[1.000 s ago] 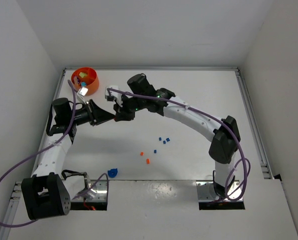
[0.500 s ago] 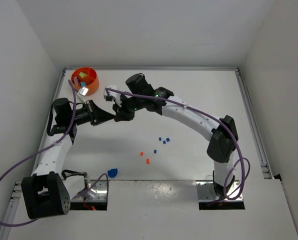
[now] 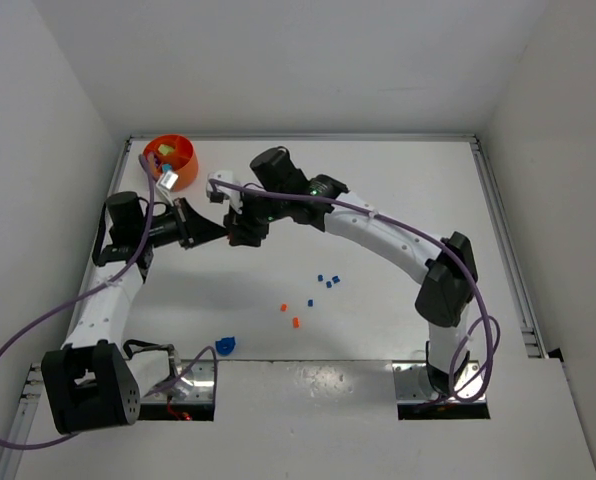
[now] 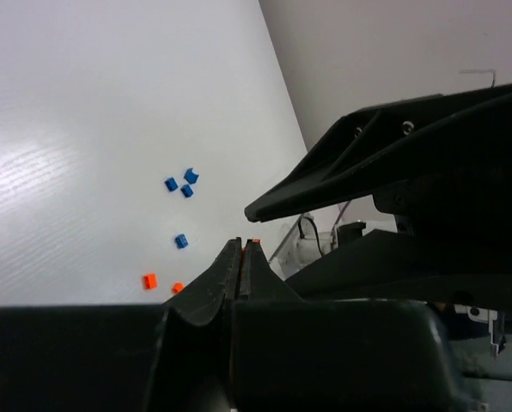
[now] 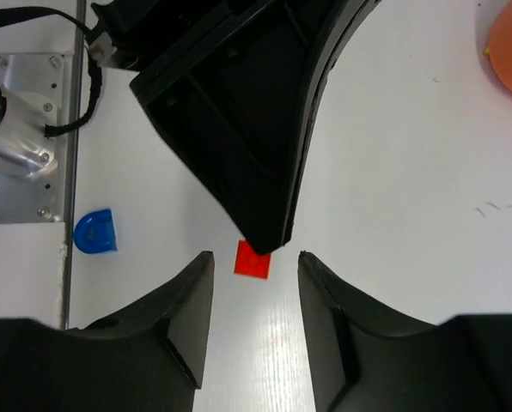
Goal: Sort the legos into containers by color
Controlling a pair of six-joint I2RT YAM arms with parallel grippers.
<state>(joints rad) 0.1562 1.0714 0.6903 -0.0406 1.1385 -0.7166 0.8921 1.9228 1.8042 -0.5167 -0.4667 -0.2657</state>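
Left gripper (image 4: 241,249): jaws closed, apparently pinching a small orange lego (image 5: 252,259) at their tips. Right gripper (image 5: 253,270): jaws parted, flanking that lego without contact. Orange bowl (image 3: 181,176) sits well apart from both.

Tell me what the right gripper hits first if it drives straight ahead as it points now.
Most likely the orange lego piece pinched at the tip of the left gripper, which sits between the right gripper's open fingers; the left fingers come right behind it. Depth is hard to judge.
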